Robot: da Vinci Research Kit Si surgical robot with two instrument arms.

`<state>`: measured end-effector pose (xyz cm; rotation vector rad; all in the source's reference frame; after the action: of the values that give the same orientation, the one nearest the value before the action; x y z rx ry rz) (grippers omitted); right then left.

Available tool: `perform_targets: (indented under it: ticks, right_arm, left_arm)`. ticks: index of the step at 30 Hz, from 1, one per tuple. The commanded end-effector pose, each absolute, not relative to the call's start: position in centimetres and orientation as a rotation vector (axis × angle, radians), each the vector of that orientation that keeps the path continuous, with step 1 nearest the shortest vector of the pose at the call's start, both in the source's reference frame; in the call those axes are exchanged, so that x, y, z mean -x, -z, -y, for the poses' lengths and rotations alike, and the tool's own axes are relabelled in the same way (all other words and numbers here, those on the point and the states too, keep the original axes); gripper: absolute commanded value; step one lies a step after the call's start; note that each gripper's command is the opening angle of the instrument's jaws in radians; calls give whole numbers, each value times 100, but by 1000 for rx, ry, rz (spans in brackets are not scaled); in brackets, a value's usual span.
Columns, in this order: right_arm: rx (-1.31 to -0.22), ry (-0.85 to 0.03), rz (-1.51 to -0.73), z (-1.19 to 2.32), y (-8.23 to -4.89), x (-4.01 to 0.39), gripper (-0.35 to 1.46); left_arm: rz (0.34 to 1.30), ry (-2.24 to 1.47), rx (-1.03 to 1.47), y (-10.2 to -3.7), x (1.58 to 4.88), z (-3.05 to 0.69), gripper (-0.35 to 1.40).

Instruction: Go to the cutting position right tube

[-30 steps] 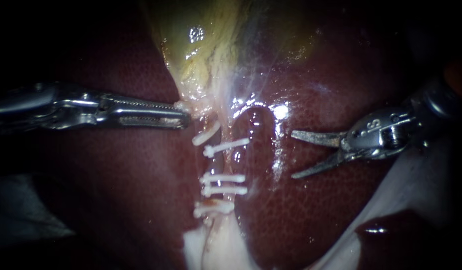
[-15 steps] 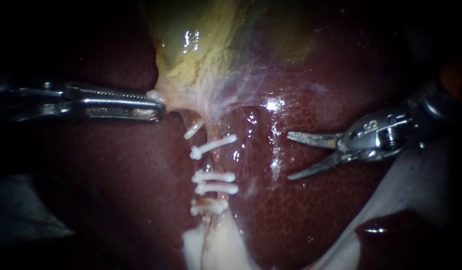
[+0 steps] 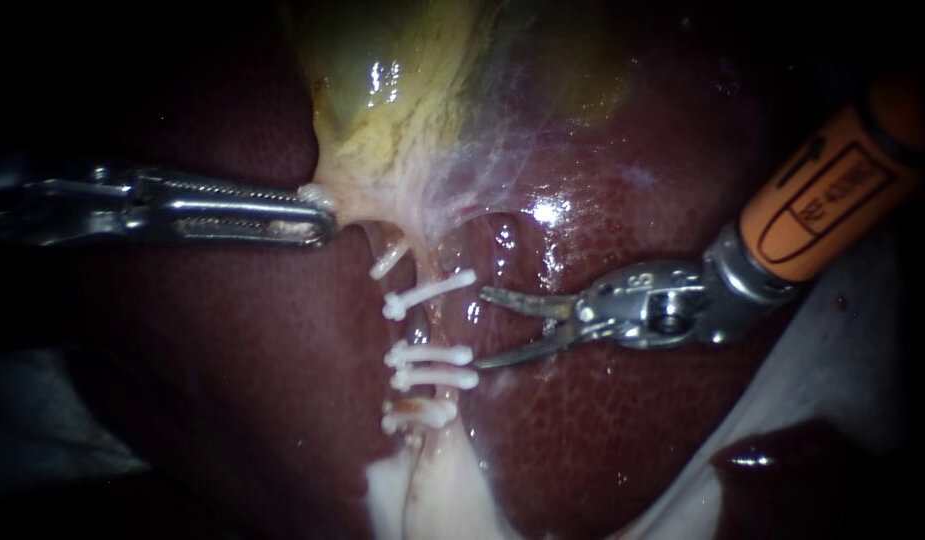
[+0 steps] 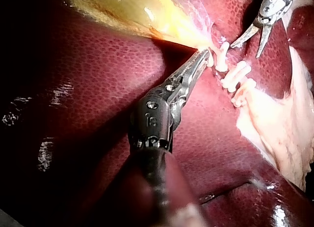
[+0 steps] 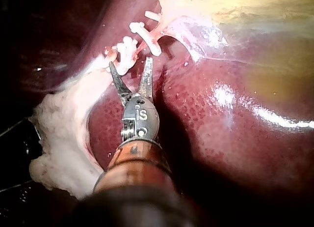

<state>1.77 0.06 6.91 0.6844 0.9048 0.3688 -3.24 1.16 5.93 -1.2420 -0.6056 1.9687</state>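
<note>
Approach in hand: the right instrument (image 3: 482,329), jaws open, stood just beside the tube (image 3: 424,325), level with the gap between its clips (image 3: 429,353). The left instrument (image 3: 320,212) clamped the gallbladder (image 3: 402,100) beyond the clips. Likely next: straddle the tube there.

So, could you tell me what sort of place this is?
Probably a surgical practice bench: a liver and gallbladder lie exposed, white clips sit across a tube, and the left instrument and right instrument with small jaws work close to them.

Bare liver (image 3: 602,420) lies clear below the right instrument (image 3: 485,328). White clips (image 3: 429,353) crowd the tube (image 3: 429,325) just ahead of its parted jaws.
</note>
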Motion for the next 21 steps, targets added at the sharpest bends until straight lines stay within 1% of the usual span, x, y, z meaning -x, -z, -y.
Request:
perform_targets:
  ticks: [1,6,9,15,21]
  right_arm:
    - [-699,-370,-900,-4,-697,-179,143]
    - [-734,-372,-892,1,-716,-189,143]
    - [-750,-371,-901,0,-721,-196,143]
    - [-826,-365,-971,-6,-726,-214,142]
    - [-898,-301,-1033,-8,-728,-230,133]
  left_arm:
    - [605,-1969,1242,-594,324,-116,-35]
    - [605,-1969,1242,-594,324,-116,-35]
    - [605,-1969,1242,-594,324,-116,-35]
    - [605,-1969,1242,-594,324,-116,-35]
    - [605,-1969,1242,-595,324,-116,-35]
